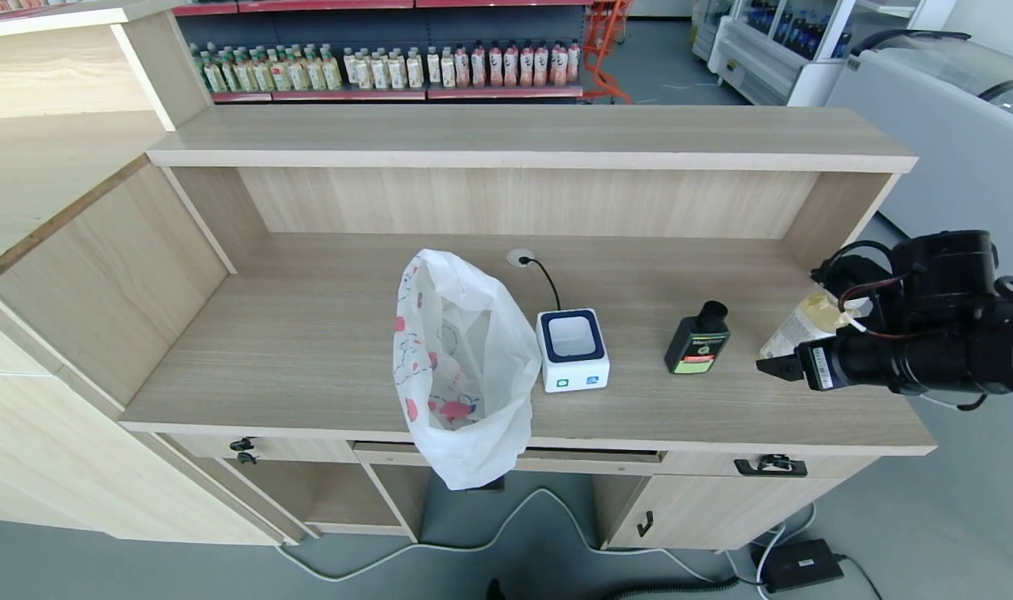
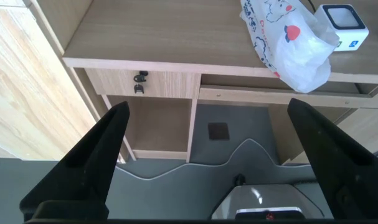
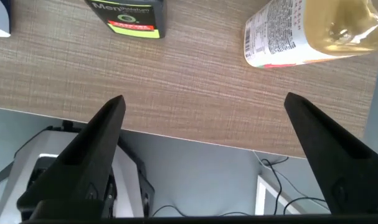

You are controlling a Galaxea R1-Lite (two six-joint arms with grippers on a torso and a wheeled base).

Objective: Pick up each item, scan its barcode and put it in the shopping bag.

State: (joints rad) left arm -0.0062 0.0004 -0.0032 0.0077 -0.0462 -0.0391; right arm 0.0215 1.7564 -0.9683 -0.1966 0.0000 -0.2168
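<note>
While the pale bottle lies on the desk at frame right, your right gripper hangs beside it, fingers spread: first pick pending. Next, close on it, then scan.

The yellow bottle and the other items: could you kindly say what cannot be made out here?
- yellow bottle: head view, one end behind the right arm; right wrist view, cut by the edge.
- dark bottle: head view, barcode too small to find.
- shopping bag: left wrist view, inside hidden by its side.
</note>
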